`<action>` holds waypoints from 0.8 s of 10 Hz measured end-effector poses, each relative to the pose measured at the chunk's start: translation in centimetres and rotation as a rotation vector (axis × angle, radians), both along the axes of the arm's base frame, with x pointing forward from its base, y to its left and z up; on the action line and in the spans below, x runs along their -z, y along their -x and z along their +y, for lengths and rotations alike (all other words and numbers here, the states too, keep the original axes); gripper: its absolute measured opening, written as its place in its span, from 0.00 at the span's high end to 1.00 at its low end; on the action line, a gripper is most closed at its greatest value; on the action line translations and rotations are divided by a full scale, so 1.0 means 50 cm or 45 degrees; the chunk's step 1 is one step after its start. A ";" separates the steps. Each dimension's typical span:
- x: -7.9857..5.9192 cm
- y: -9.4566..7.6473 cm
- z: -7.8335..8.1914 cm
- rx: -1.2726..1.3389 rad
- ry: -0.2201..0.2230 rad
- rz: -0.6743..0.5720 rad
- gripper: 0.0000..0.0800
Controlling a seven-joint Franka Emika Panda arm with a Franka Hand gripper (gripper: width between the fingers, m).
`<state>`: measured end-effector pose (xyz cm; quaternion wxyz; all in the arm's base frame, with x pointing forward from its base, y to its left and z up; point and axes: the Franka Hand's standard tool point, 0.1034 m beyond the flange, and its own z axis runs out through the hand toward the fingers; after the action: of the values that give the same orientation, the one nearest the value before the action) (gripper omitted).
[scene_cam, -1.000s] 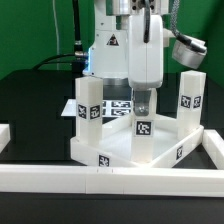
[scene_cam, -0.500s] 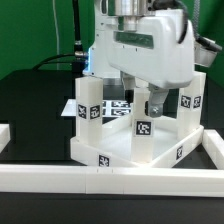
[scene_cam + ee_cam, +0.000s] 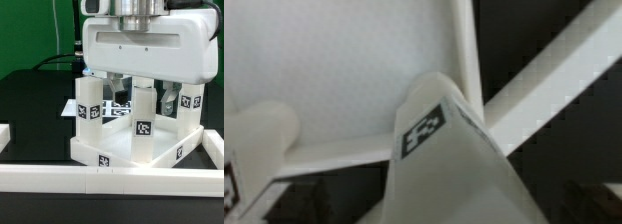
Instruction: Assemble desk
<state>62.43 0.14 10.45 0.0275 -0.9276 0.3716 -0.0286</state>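
Note:
The desk top (image 3: 118, 148) lies upside down on the table as a white rimmed tray. Four white tagged legs stand upright on it: one at the exterior view's left (image 3: 88, 114), one in the middle (image 3: 146, 124), one at the right (image 3: 190, 100) and one behind the middle one. My gripper (image 3: 146, 94) hangs over the middle leg, open, with a dark finger (image 3: 121, 86) on either side of the leg's upper end and gaps showing. In the wrist view this leg (image 3: 452, 160) fills the foreground above the desk top (image 3: 331, 60). My fingertips show there at the lower left and lower right edges.
A long white border rail (image 3: 100, 180) runs along the front and up the right side (image 3: 210, 145). The marker board (image 3: 115, 106) lies flat behind the desk. The arm's wide white hand (image 3: 150, 48) hides the space behind the legs.
The hand has turned about its upright axis, so its broad face now shows. The jaws have spread a little wider around the middle leg, which stays standing.

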 end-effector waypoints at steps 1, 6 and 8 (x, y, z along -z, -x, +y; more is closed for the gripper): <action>0.000 0.000 0.000 -0.071 0.005 -0.002 0.19; 0.000 -0.001 -0.002 -0.475 0.050 -0.023 0.19; -0.007 -0.004 -0.007 -0.589 0.064 -0.031 0.19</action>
<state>62.65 -0.23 10.78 0.0148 -0.9880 0.1480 -0.0420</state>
